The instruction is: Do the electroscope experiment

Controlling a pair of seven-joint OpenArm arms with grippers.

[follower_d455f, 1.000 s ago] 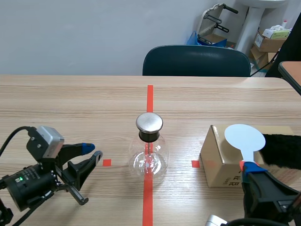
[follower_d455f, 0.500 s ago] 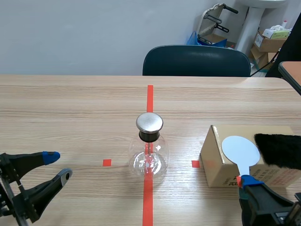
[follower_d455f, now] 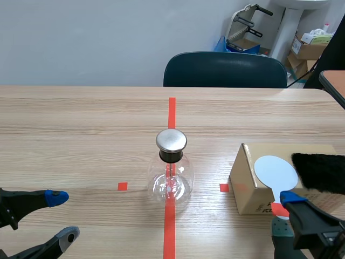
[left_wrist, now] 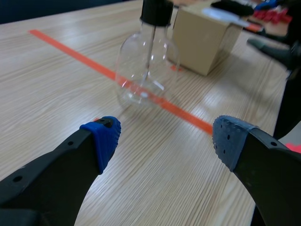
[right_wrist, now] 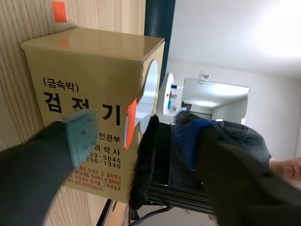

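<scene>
The electroscope, a glass flask (follower_d455f: 171, 182) with a metal cap (follower_d455f: 171, 140), stands on the red centre line. In the left wrist view the flask (left_wrist: 146, 66) is ahead of my open left gripper (left_wrist: 167, 141). That left gripper (follower_d455f: 60, 216) is low at the near left, well apart from the flask. A white disc paddle (follower_d455f: 275, 171) with an orange handle lies on the cardboard box (follower_d455f: 248, 183), beside a black fur cloth (follower_d455f: 321, 171). My right gripper (follower_d455f: 284, 216) is open at the box's near side. Its fingers straddle the paddle's handle (right_wrist: 130, 122) without pressing it.
A dark chair (follower_d455f: 225, 70) stands behind the table's far edge. Boxes and equipment crowd the back right corner (follower_d455f: 310, 46). The cardboard box (right_wrist: 80, 75) fills the space ahead of my right gripper (right_wrist: 136, 136). Small red squares mark the table on both sides of the flask.
My left arm has drawn back to the near left edge and opened wider. My right gripper has lowered the paddle onto the box and opened off its handle.
</scene>
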